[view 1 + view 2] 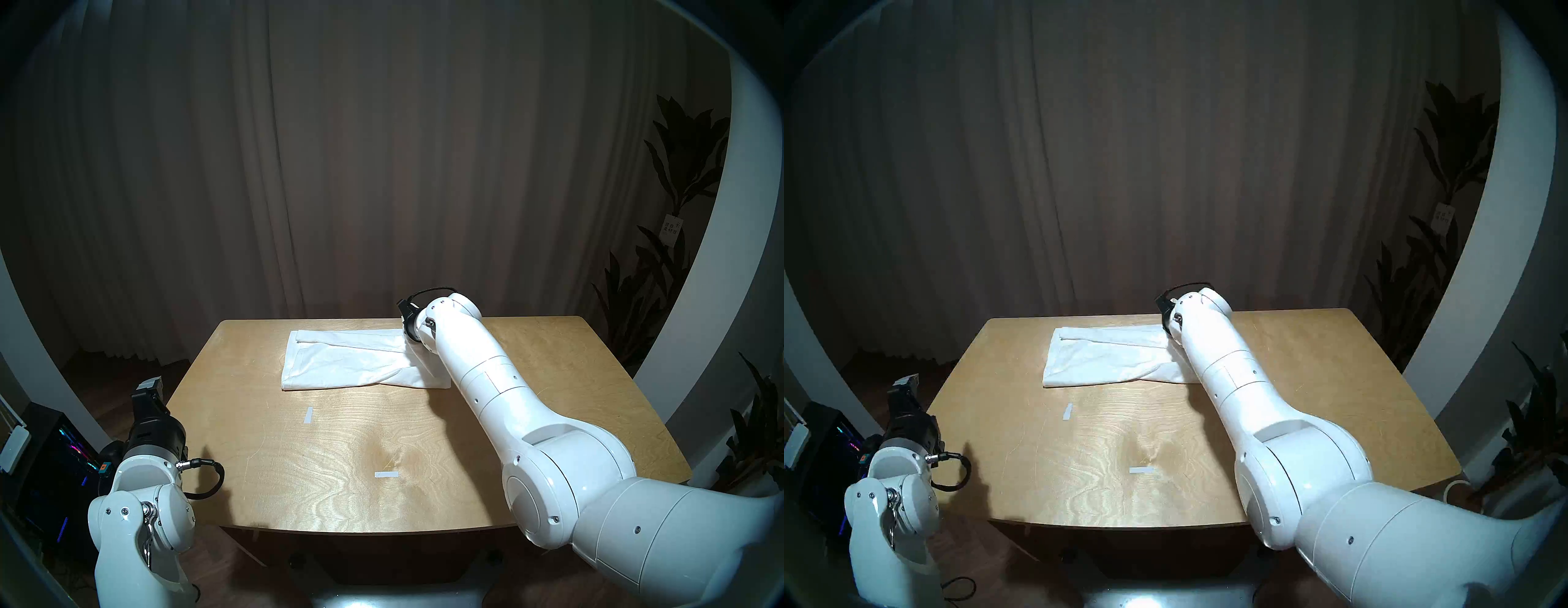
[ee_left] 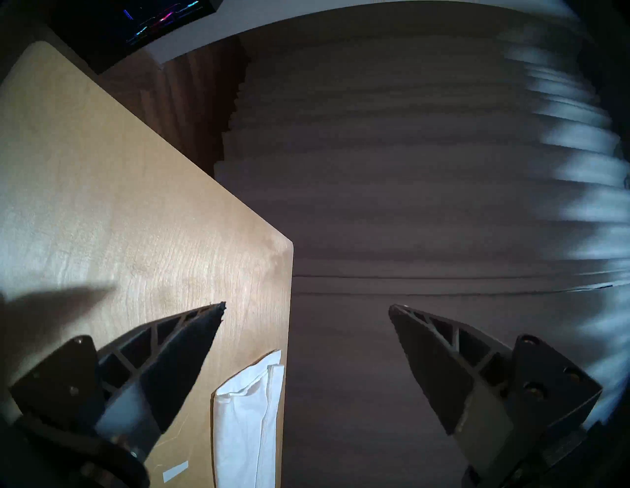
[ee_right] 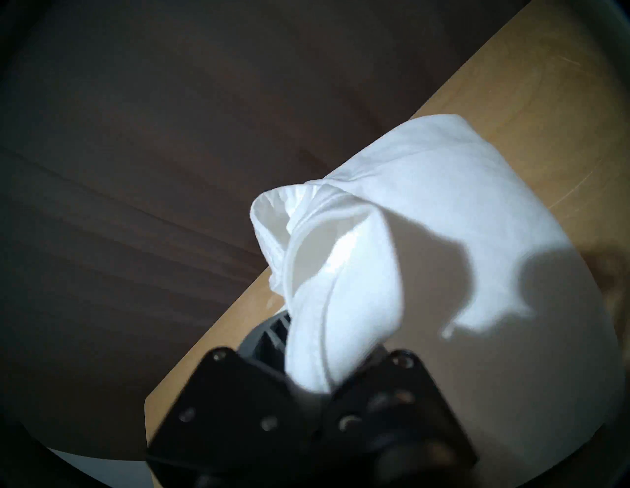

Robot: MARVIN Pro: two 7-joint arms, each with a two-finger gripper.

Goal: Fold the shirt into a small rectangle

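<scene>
The white shirt [image 1: 352,361] lies as a long folded band across the far side of the wooden table [image 1: 297,467]; it shows likewise in the other head view, shirt [image 1: 1106,356]. My right arm [image 1: 479,373] reaches over the band's right end, and its fingers are hidden there. In the right wrist view my right gripper [image 3: 306,368] is shut on a bunched end of the shirt [image 3: 426,204], lifted a little off the table. My left gripper [image 1: 149,384] hangs open off the table's left edge, empty in its own view, left gripper [image 2: 306,308], with the shirt [image 2: 245,426] far ahead.
Two white tape strips [image 1: 308,415] [image 1: 387,474] are stuck on the table's middle and front. A computer case with coloured lights [image 1: 63,458] stands on the floor at the left. Plants [image 1: 679,212] stand at the right, and a dark curtain hangs behind the table.
</scene>
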